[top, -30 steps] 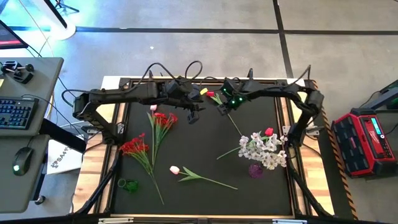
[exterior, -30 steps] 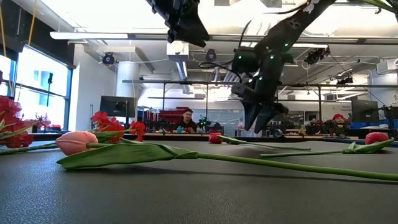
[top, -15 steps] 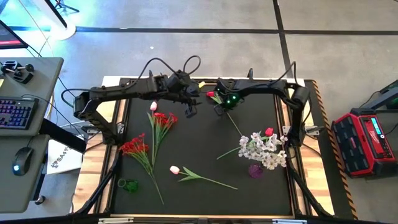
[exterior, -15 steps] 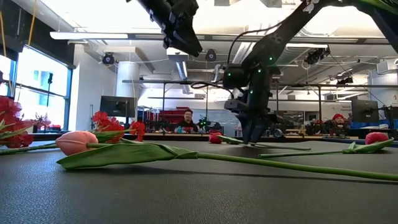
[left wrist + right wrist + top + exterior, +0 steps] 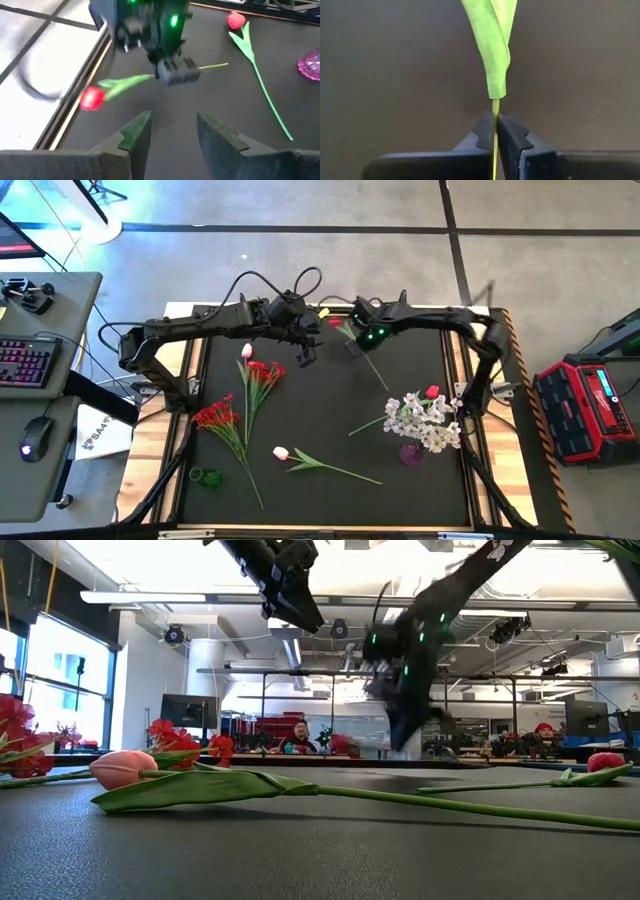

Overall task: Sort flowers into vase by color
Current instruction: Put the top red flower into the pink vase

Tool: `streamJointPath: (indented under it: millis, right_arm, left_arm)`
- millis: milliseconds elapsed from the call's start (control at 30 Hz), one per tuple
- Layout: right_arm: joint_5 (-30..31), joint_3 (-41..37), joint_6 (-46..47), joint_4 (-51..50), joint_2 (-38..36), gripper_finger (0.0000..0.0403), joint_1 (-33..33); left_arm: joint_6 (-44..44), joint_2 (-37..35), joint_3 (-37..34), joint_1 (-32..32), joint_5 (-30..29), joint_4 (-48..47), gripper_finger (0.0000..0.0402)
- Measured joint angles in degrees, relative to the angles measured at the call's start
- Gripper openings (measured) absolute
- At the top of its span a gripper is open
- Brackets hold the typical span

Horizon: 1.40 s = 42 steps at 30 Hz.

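The right gripper (image 5: 495,131) pinched a red tulip's (image 5: 92,97) green stem at the black mat's (image 5: 330,405) upper centre. The left gripper (image 5: 170,135) hovered half-open beside it. A person (image 5: 299,734) sat far across the bright workshop.

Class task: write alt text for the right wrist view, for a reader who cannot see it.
The right gripper is shut on a thin green flower stem. Beyond the fingers, a long green leaf rises from the stem against the dark table mat.
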Motion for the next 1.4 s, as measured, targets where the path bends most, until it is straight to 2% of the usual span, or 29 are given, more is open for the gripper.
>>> streamJointPath:
  millis: [167, 367, 533, 667, 767, 900, 1167, 1400]
  right_arm:
    - [1.77, 0.0, 1.38, 0.23, -12.34, 0.0001, 1.94]
    - [8.18, 0.0, 0.35, 0.03, -29.36, 0.0, 7.02]
    - [19.06, 0.0, 0.24, -4.0, -43.32, 0.0, 13.54]
    - [29.22, 0.0, 2.2, -11.6, -53.5, 0.0, 19.82]
    - [33.53, -2.29, 4.84, -14.02, -60.2, 0.0, 24.57]
    - [34.45, -10.67, 8.52, -10.55, -69.48, 0.0, 30.04]
    - [31.11, -30.6, 10.04, 8.69, -83.75, 0.0, 38.89]
    - [25.61, -33.88, 8.1, 10.43, -87.32, 0.0, 43.42]
  left_arm:
    - [-0.49, 0.02, 0.0, -0.48, 0.32, 0.14, 0.0145]
    - [-4.63, 0.02, 0.0, -3.2, 1.02, 2.56, 0.0145]
    - [-5.95, 0.26, 0.0, -8.57, 1.95, 12.56, 0.0145]
    - [-5.44, 0.53, 0.0, -12.44, -0.56, 19.18, 0.0145]
    - [-4.61, 0.74, 0.09, -14.88, -2.57, 21.72, 0.0145]
    - [-5.36, 1.66, 0.09, -18.04, -4.86, 22.45, 0.0145]
    - [-9.51, 4.75, 0.02, -24.74, -10.54, 23.72, 0.0145]
    - [-10.1, 7.7, 0.0, -28.72, -14.2, 27.12, 0.0145]
